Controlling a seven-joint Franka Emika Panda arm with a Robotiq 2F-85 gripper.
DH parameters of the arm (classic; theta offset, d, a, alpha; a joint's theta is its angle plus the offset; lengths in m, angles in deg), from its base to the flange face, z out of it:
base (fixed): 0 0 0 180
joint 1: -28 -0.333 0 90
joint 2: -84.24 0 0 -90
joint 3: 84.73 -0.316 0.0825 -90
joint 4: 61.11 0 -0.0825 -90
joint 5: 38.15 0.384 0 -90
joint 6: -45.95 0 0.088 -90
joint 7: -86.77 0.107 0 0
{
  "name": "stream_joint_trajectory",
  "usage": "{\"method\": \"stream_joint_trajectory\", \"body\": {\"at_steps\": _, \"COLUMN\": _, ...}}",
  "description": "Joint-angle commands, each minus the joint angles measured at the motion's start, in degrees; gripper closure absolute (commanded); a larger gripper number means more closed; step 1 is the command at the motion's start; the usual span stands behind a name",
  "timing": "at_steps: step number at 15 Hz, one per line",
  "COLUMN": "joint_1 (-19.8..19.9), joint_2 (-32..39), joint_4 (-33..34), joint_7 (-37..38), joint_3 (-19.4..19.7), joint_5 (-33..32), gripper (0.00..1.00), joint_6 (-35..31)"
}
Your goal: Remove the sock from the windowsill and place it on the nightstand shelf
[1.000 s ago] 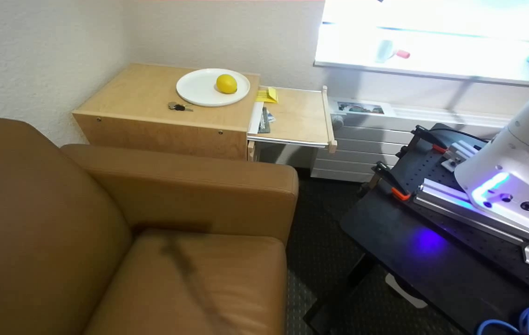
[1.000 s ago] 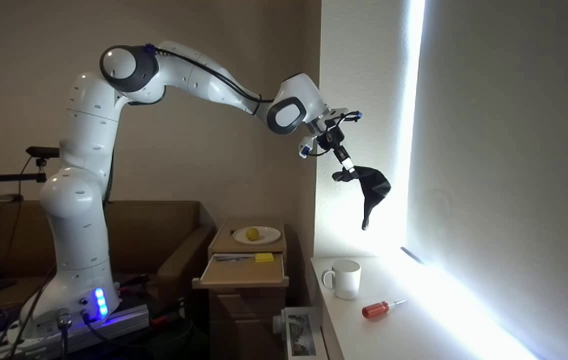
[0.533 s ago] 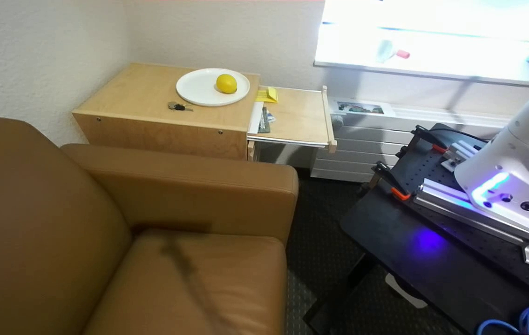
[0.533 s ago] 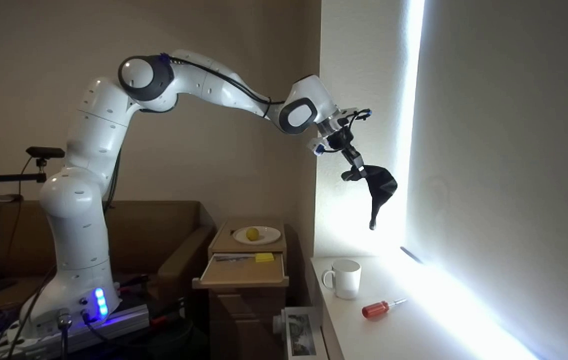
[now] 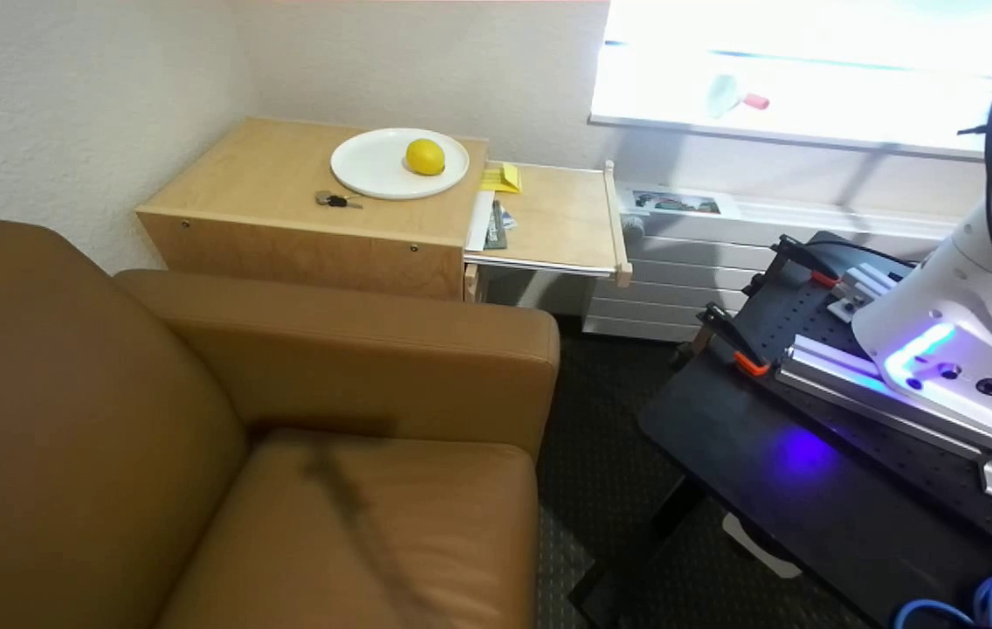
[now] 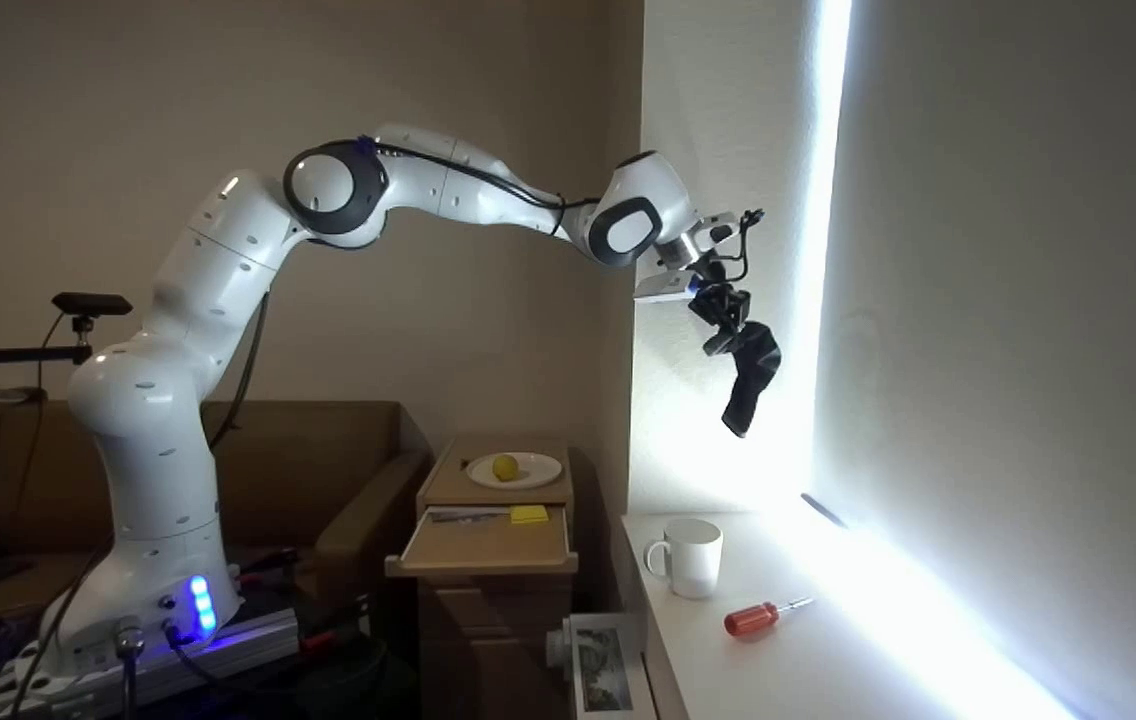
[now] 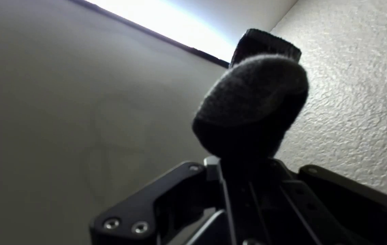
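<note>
— Please, what is the arm (image 6: pixel 228 260) doing?
— It holds itself out, as I see, over the windowsill (image 6: pixel 758 670). The nightstand (image 5: pixel 286 188) stands well apart from there, and from its front the shelf (image 6: pixel 488 545) sticks out.
— And the tool (image 7: pixel 244 163)?
— Its fingers leave almost no gap, only cloth pinched between them.
— So the sock (image 6: pixel 754 375) is there?
— Yes, it hangs limp in the air, higher than the mug (image 6: pixel 693 560), touching neither it nor the windowsill.
— Then which step is this?
— In my opinion, the removing is done, and the carrying is in hand. The next move should go toward the nightstand, with enough height for the hanging end, then lower and release beside the yellow note pad (image 6: pixel 528 514).
</note>
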Motion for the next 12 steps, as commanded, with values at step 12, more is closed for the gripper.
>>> {"method": "stream_joint_trajectory", "body": {"at_steps": 12, "joint_1": -0.2, "joint_2": -1.8, "joint_4": -13.3, "joint_7": -11.9, "joint_3": -0.5, "joint_5": -5.7, "gripper": 0.98, "joint_6": -13.0}}
